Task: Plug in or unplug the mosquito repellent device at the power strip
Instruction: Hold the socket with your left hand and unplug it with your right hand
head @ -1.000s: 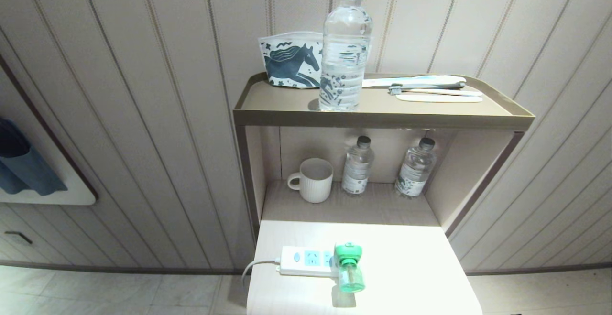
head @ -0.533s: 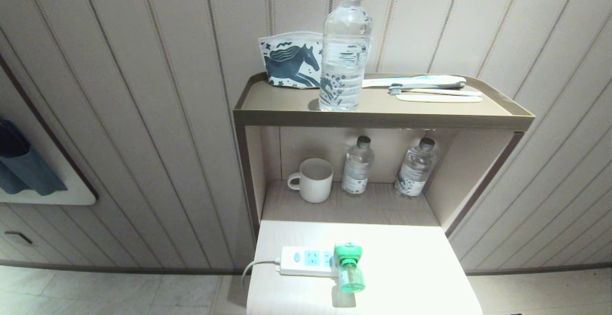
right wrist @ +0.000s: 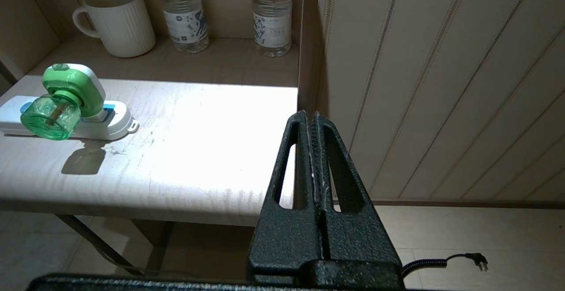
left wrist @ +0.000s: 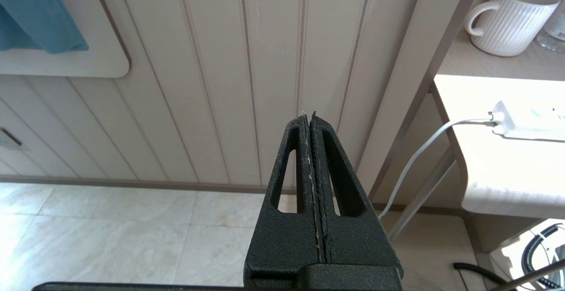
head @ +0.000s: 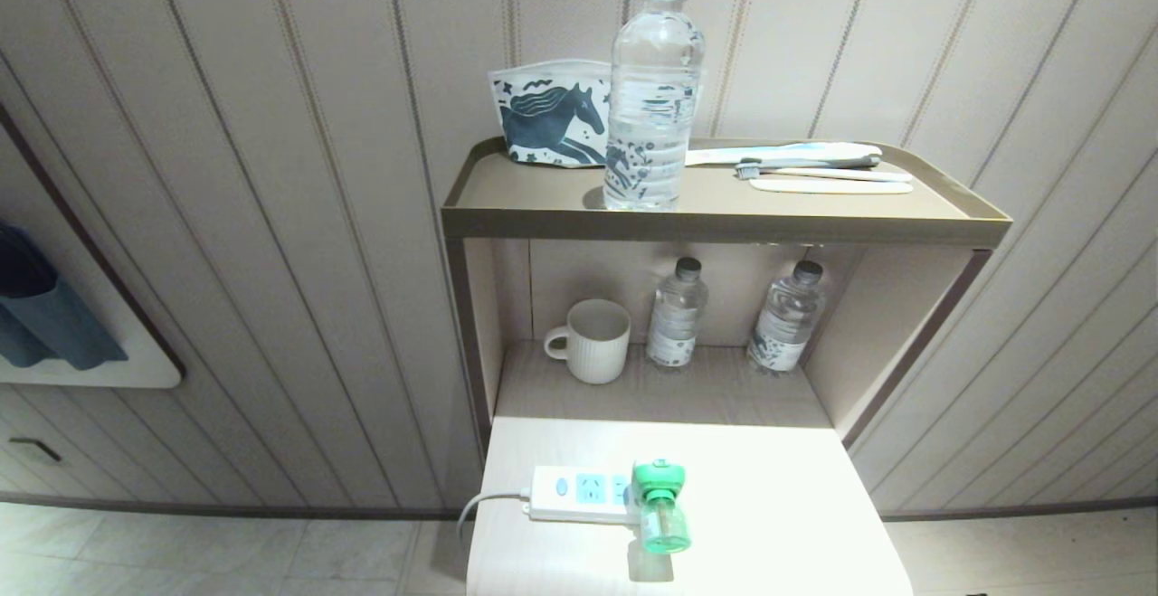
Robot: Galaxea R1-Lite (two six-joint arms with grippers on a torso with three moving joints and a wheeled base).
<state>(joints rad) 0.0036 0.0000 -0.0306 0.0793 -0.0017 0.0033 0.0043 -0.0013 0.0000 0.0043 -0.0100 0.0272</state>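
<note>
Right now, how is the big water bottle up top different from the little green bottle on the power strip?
The water bottle is tall, clear and upright on the top shelf. The green bottle is tiny, see-through green, and lies sideways, plugged into the power strip on the table. Both are see-through.

The left gripper (left wrist: 310, 116) is matte black with a rough, grainy finish, its two fingers (left wrist: 295, 158) shaped as long tapering wedges, each pierced by a narrow elongated slot. The right gripper (right wrist: 309, 115) is built the same, with fine ribbing along the inner edge of its fingers (right wrist: 329, 158) and pale scuffs in the seam between them. Behind each pair of fingers sits a wider black block, and below that a dark flat edge.
</note>
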